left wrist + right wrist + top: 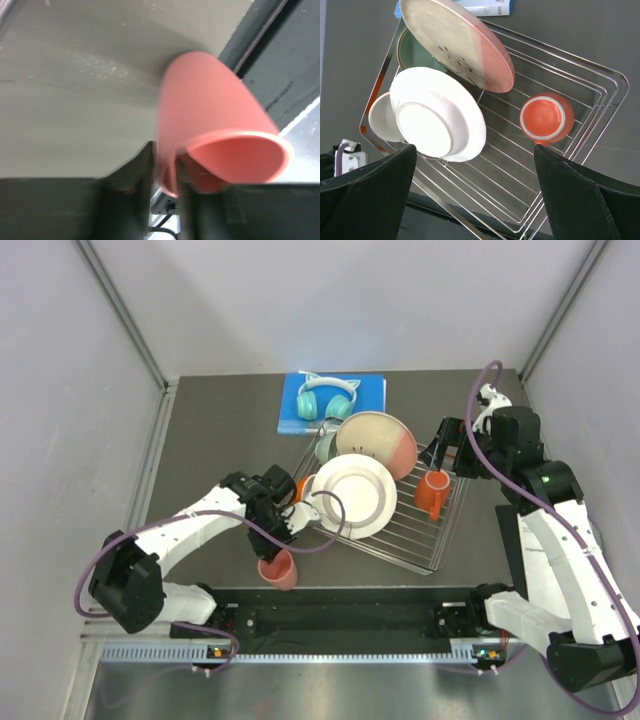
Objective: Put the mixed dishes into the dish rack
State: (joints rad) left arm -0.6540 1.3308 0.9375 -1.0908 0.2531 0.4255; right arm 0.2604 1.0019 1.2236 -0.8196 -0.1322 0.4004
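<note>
The dish rack point(441, 548) lies mid-table and holds the pink-and-cream plate point(380, 440), a white plate point(352, 496), the mint green bowl point(325, 448) and the orange cup point(433, 496). My left gripper point(283, 543) is shut on the rim of the coral pink cup point(278, 569), left of the rack near the table's front edge. In the left wrist view one finger is inside the coral pink cup point(215, 115) and one is outside, and the cup is tilted and blurred. My right gripper point(446, 447) is open and empty above the rack's far right side. The right wrist view shows the rack point(616, 80), orange cup point(546, 117) and white plate point(437, 120) below.
A blue book point(372, 390) with teal cat-ear headphones point(326, 398) lies behind the rack. The black front rail point(350, 616) runs just near of the coral cup. Grey walls close in the table on the left, back and right.
</note>
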